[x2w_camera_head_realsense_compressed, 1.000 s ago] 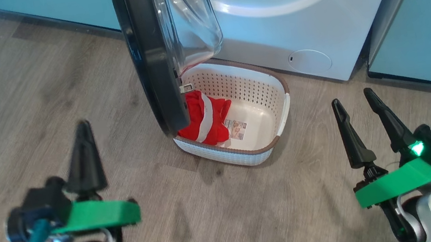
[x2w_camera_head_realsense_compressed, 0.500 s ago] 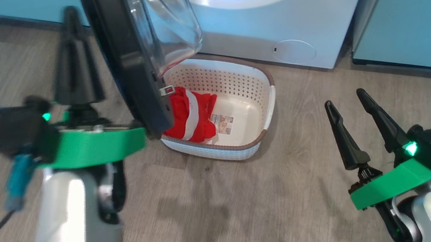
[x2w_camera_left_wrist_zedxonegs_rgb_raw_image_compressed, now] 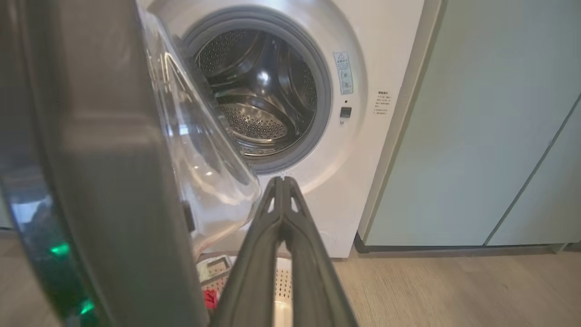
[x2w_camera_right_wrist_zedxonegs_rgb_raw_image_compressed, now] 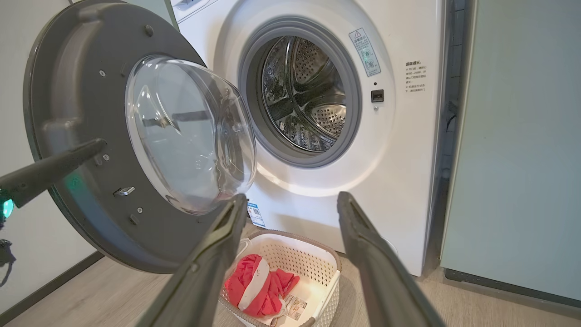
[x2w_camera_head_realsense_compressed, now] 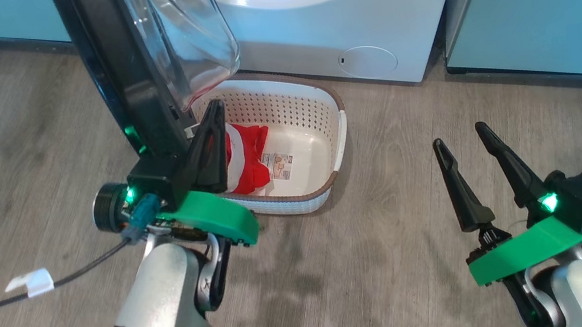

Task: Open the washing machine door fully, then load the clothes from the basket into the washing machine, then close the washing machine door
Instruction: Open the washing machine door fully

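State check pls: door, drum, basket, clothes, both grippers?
washing machine door: open, swung out from the machine.
drum: empty.
basket: on the floor, holding the clothes.
clothes: red-and-white bundle in the basket, not loaded yet.
left gripper: shut, empty, by the door's inner face; contact unclear.
right gripper: open, empty, apart from the basket.

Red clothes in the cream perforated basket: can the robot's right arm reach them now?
Probably yes: the open right gripper has bare floor up to the cream basket, and the black-rimmed washing machine door stands left of the red clothes.
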### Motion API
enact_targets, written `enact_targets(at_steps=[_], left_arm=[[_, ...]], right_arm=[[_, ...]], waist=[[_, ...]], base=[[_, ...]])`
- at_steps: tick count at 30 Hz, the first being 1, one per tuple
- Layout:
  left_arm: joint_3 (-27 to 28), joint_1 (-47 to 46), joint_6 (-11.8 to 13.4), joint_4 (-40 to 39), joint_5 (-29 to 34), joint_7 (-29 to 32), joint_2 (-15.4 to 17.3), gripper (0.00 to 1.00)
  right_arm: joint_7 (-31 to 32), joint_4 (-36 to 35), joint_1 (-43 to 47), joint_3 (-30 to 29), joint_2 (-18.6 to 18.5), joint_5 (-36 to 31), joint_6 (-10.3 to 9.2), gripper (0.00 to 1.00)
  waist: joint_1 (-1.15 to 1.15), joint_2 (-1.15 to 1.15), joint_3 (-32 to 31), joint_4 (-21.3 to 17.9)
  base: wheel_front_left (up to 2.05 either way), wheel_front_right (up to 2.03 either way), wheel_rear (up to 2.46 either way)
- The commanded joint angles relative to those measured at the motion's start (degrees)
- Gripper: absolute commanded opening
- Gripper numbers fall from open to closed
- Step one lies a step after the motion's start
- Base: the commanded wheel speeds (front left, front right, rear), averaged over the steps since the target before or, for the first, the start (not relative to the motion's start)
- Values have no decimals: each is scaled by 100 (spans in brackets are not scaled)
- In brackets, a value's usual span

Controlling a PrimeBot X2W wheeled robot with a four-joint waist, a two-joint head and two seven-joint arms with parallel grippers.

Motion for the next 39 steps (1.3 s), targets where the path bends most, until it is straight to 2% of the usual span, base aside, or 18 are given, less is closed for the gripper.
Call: enact_targets(at_steps=[1, 9, 20, 31, 39], left_arm=[[199, -315, 35, -55, -80, -28, 67, 0], [430, -406, 88, 590, -144, -28, 67, 0], [996, -302, 80, 656, -96, -28, 67, 0], [2092, -389, -90, 640, 10, -28, 100, 0], [2928, -726, -270, 685, 162, -28, 308, 0]], right_arm=[[-48, -161, -232, 166, 26, -24, 45, 100], [-83, -118, -215, 170, 26, -6, 45, 100], [-48, -131, -201, 151, 26, -76, 45, 100], [163, -340, -276, 146, 26, -260, 45, 100], [435, -632, -395, 92, 26, -506, 45, 100]], waist=[[0, 0, 18, -20], [0, 0, 42, 15], [0, 0, 132, 359], [0, 0, 545, 677], [0, 0, 1030, 757]], base=[[0, 0, 0], [0, 0, 0], [0, 0, 0], [0, 0, 0], [0, 0, 0]])
